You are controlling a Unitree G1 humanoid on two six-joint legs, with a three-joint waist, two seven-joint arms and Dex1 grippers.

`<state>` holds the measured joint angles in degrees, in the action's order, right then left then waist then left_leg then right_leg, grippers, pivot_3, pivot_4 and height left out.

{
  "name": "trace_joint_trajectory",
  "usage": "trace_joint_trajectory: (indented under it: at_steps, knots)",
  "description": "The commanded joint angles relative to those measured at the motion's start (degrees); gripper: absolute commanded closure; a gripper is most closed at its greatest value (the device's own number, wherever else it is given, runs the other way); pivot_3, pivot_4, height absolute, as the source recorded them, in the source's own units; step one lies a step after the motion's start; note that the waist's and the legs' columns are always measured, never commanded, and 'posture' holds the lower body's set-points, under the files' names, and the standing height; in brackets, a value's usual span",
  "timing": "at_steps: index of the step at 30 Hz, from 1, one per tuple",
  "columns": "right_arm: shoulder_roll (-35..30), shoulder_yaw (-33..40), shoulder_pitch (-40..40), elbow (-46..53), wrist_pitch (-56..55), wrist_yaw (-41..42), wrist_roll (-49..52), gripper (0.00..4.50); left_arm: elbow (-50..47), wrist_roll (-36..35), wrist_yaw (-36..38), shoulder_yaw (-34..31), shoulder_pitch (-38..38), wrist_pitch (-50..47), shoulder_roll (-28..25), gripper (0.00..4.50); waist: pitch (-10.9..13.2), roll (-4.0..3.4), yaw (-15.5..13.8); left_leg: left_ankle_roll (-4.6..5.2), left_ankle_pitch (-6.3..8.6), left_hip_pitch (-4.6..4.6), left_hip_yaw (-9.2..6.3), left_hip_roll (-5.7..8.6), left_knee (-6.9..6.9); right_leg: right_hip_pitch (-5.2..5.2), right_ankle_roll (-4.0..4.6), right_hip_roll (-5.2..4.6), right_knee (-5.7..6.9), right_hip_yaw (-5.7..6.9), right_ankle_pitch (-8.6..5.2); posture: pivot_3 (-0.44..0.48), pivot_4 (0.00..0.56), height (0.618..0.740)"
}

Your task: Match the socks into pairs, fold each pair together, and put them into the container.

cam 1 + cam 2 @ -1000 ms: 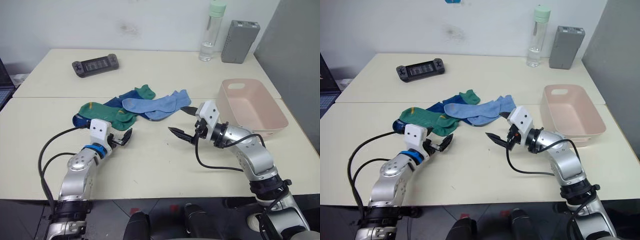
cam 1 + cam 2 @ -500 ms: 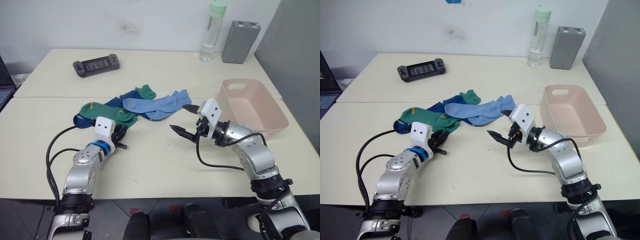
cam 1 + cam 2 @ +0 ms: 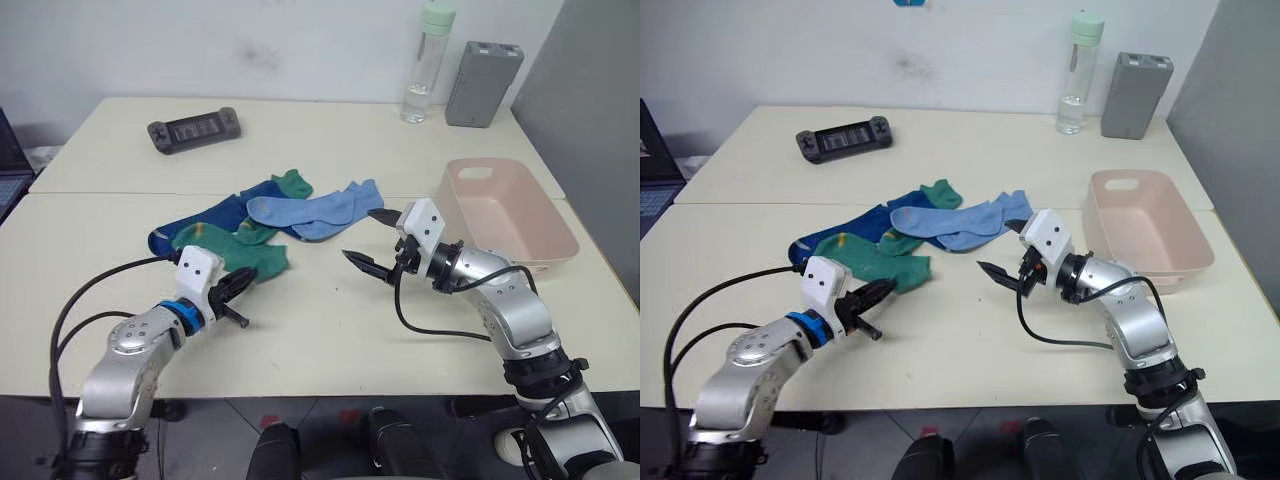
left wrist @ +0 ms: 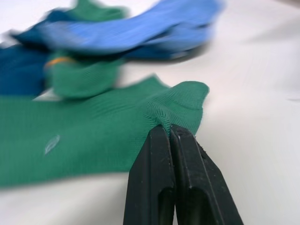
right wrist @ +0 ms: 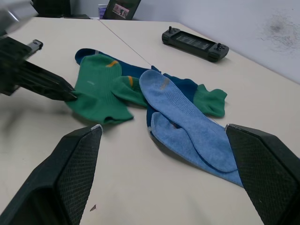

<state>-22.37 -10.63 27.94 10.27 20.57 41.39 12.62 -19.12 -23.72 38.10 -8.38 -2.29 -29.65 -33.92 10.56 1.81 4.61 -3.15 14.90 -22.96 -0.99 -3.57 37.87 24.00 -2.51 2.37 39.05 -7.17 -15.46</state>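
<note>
Green sock (image 3: 232,249) lies by the sock pile (image 3: 300,208), pinched at its edge by the left gripper (image 4: 169,133), which should pull slowly while the right gripper (image 3: 372,243) waits wide open.

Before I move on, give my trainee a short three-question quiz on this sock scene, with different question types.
1. True or false: the left claw is shut on the edge of a green sock.
2. Multiple choice: the right claw is (A) shut on a light blue sock, (B) open over bare table with nothing held, (C) inside the pink bin.
3. Fill in: the pink bin holds ____ socks so far.

Key: 1 true; 2 B; 3 no (zero).
</note>
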Motion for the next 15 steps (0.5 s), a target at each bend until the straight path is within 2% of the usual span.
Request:
trace_joint_trajectory:
  at_steps: [1, 7, 10, 13, 15]
  knots:
    - [-0.23, 1.46, 0.54, 1.08, -1.05, 0.51, 0.84, 0.0, -6.64, -3.58, 2.9, 2.85, 0.49, -3.65, -1.2, 4.48, 0.0, 0.0, -0.05, 0.0, 0.0, 0.0, 0.0, 0.01, 0.0, 0.0, -0.1, 0.0, 0.0, 0.0, -0.06, 0.0, 0.15, 0.74]
    - [-1.72, 2.59, 0.27, 2.99, 0.37, 1.66, 1.94, 0.0, -8.37, -2.64, 1.08, 11.16, -1.08, -5.61, 2.78, 4.48, 0.0, 0.0, 0.01, 0.0, 0.0, 0.01, 0.0, 0.01, 0.02, 0.0, -0.11, 0.01, -0.01, 0.0, -0.06, 0.0, 0.15, 0.74]
    - [-2.98, 2.79, -0.26, 3.95, 1.04, 2.55, 2.74, 0.0, -9.11, -3.7, 1.94, 13.38, -1.07, -6.76, 3.51, 4.48, 0.0, 0.0, 0.01, 0.0, 0.0, 0.0, 0.02, 0.01, 0.01, 0.0, -0.08, 0.01, -0.02, -0.03, -0.05, 0.0, 0.15, 0.74]
    - [-4.47, 2.65, -1.31, 4.19, 1.46, 3.86, 3.37, 0.0, -10.26, -5.28, 4.51, 13.92, 0.1, -7.9, 1.58, 3.86, 0.0, -0.01, 0.08, 0.0, 0.0, 0.01, -0.01, 0.0, 0.01, 0.0, -0.08, 0.03, -0.01, -0.01, -0.07, 0.0, 0.15, 0.74]
    - [-5.42, 2.35, -2.04, 4.07, 1.69, 4.79, 3.51, 0.0, -11.16, -6.67, 5.0, 12.37, 0.55, -9.03, 0.4, 3.22, 0.01, -0.01, 0.13, 0.0, 0.0, 0.02, 0.0, -0.01, 0.0, 0.01, -0.08, 0.04, 0.0, -0.03, -0.08, 0.0, 0.15, 0.74]
